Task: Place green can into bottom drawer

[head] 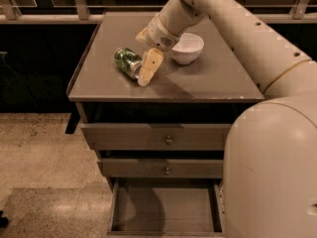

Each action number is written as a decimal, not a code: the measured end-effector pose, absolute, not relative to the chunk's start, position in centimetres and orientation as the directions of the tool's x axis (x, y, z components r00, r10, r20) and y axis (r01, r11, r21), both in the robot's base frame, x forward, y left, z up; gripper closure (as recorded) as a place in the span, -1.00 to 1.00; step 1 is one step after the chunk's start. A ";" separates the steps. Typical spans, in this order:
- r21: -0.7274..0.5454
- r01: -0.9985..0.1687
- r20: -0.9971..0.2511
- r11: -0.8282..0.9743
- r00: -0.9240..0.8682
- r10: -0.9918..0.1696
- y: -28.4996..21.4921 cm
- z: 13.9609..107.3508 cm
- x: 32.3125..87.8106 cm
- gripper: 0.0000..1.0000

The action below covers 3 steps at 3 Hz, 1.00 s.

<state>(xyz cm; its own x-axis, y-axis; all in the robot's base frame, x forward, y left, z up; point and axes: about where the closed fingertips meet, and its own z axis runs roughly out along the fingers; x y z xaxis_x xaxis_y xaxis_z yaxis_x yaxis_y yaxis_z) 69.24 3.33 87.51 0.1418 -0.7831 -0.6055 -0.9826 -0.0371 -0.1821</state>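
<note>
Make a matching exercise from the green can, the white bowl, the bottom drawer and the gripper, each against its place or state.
1 green can
2 white bowl
3 bottom drawer
4 gripper

A pulled open
B lying on its side
C low beside the can
D upright on the cabinet top

Pairs: 1-B, 2-D, 3-A, 4-C

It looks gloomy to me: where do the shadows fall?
Camera view: dim, warm light; the hand, beside the green can, throws a shadow on the tabletop; a curved shadow crosses the bottom drawer floor; the background is nearly black.
</note>
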 end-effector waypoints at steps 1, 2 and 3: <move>-0.138 -0.988 -0.615 -0.063 0.135 -0.777 6.3 84.8 70.6 -1.00; -0.137 -0.989 -0.616 -0.063 0.135 -0.776 6.4 84.8 70.6 -1.00; -0.137 -0.989 -0.616 -0.063 0.135 -0.776 6.4 84.8 70.6 -0.62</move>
